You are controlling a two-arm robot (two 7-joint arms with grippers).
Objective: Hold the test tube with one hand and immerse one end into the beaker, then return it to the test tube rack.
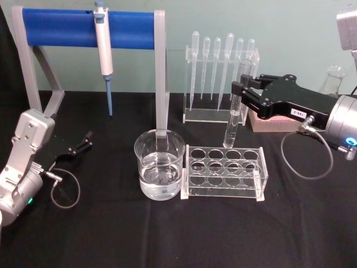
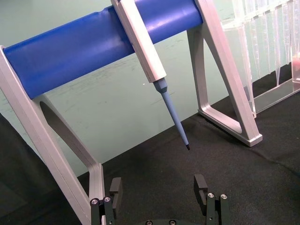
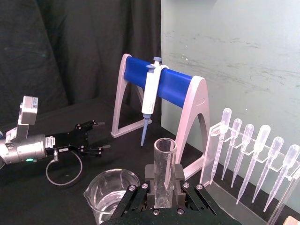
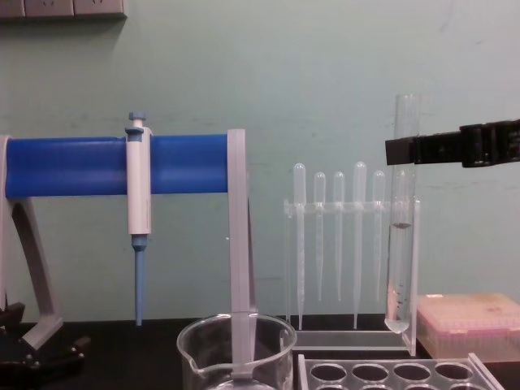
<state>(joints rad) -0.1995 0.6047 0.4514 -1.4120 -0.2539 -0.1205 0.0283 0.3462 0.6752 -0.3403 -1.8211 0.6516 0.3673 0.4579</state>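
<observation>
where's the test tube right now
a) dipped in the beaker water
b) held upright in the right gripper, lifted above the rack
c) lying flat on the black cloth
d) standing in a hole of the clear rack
b: the right gripper has its jaws shut on the upright test tube near its rim, its round bottom clear of the rack and beside the beaker; the left gripper rests open far left.

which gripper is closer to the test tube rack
Right. The right gripper hangs above the back of the rack, shut on the test tube; the left gripper sits open far to the left, beyond the beaker.
</observation>
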